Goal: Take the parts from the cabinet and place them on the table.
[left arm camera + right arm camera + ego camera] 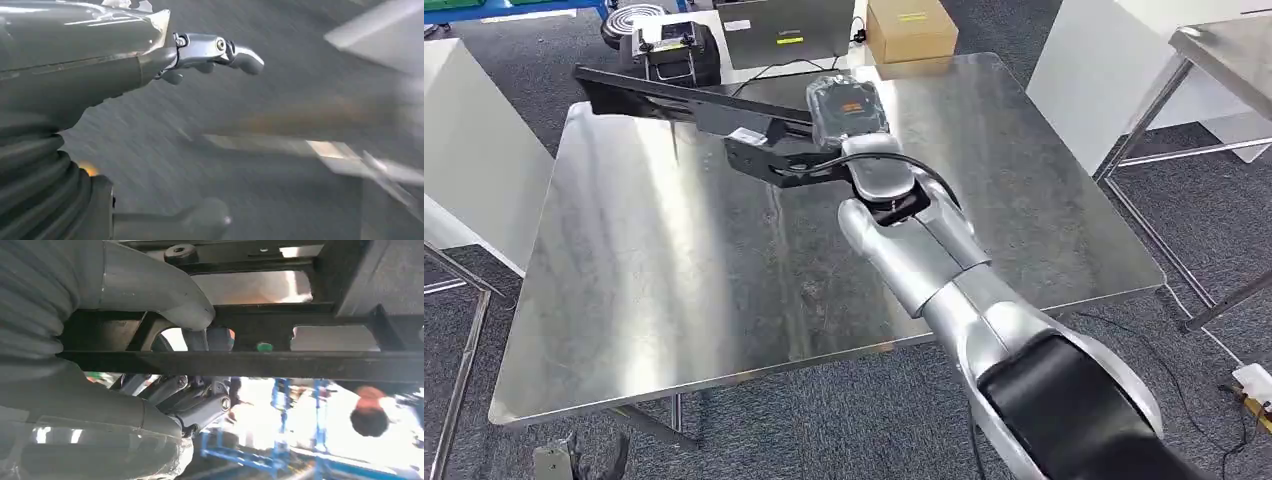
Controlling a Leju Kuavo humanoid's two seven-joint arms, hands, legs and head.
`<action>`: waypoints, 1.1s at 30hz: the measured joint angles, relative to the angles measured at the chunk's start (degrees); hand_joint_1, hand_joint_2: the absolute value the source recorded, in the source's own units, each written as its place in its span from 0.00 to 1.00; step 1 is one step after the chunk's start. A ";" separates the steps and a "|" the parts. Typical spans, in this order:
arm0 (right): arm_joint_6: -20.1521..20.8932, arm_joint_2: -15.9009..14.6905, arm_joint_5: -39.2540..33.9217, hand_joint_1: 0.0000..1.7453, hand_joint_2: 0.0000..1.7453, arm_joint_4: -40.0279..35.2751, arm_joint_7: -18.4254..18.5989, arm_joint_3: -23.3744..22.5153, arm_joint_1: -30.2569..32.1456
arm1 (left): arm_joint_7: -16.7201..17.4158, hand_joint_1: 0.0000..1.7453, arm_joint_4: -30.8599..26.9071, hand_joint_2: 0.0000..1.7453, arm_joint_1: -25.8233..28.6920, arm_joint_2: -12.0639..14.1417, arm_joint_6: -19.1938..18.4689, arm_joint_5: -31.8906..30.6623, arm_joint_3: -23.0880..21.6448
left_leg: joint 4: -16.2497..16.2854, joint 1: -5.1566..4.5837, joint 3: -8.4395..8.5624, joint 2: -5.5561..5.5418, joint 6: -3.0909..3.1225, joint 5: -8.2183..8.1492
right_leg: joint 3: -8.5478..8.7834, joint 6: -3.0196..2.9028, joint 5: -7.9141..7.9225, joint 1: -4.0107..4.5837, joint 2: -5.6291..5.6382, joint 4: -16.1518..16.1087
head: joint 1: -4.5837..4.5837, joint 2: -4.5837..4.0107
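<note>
A long black metal frame part (686, 104) hangs just above the far half of the steel table (654, 300), slanting from the far left corner toward the middle. My right hand (848, 112) grips its near end, the silver arm reaching in from the lower right. In the right wrist view the thumb (150, 285) wraps over one black bar (280, 362) of the part and the dark fingers (195, 400) curl on its other side. My left hand (75, 60) is off the table over blurred grey floor, its fingers (220, 50) spread with nothing between them.
Beyond the table's far edge stand a cardboard box (910, 28), a grey laptop (786, 30), a black case (674, 50) and a coiled hose (629, 20). A second steel table (1224, 50) is at the right, a white cabinet (464, 150) at the left. A person (370, 415) stands ahead.
</note>
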 joint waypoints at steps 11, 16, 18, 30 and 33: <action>-1.14 0.00 -6.72 1.00 1.00 -0.13 0.26 12.62 -3.69 | 6.25 0.00 12.14 1.00 -0.99 0.85 7.53 -0.28 5.98 | 0.01 -0.03 0.00 -0.18 0.01 0.00 | 0.10 -0.04 -0.03 -0.07 -0.11 -0.05 | -0.02 0.00; -1.25 0.00 -6.81 1.00 1.00 -0.11 0.26 13.72 -3.82 | 6.42 0.00 13.37 1.00 -1.24 1.13 7.53 -0.28 6.38 | 0.02 -0.04 0.01 -0.21 0.01 0.00 | 0.12 -0.04 -0.02 -0.08 -0.11 -0.06 | 0.00 0.00; -1.25 0.00 -6.83 1.00 1.00 -0.11 0.26 13.93 -3.82 | 6.42 0.00 13.65 1.00 -1.34 1.18 7.53 -0.28 6.40 | 0.02 -0.04 0.01 -0.20 0.01 0.00 | 0.11 -0.04 -0.02 -0.08 -0.11 -0.06 | -0.02 0.00; -1.27 0.00 -6.85 1.00 1.00 -0.11 0.26 15.07 -4.02 | 6.44 0.00 14.46 1.00 -1.59 1.31 7.53 -0.28 6.42 | 0.02 -0.03 0.02 -0.20 0.00 0.00 | 0.09 -0.04 -0.03 -0.09 -0.15 -0.06 | -0.02 0.00; -1.27 0.00 -6.85 1.00 1.00 -0.11 0.26 15.11 -4.02 | 6.44 0.00 14.55 1.00 -1.59 1.31 7.53 -0.28 6.44 | 0.02 -0.03 0.02 -0.20 0.00 0.00 | 0.09 -0.04 -0.03 -0.09 -0.15 -0.06 | -0.02 0.00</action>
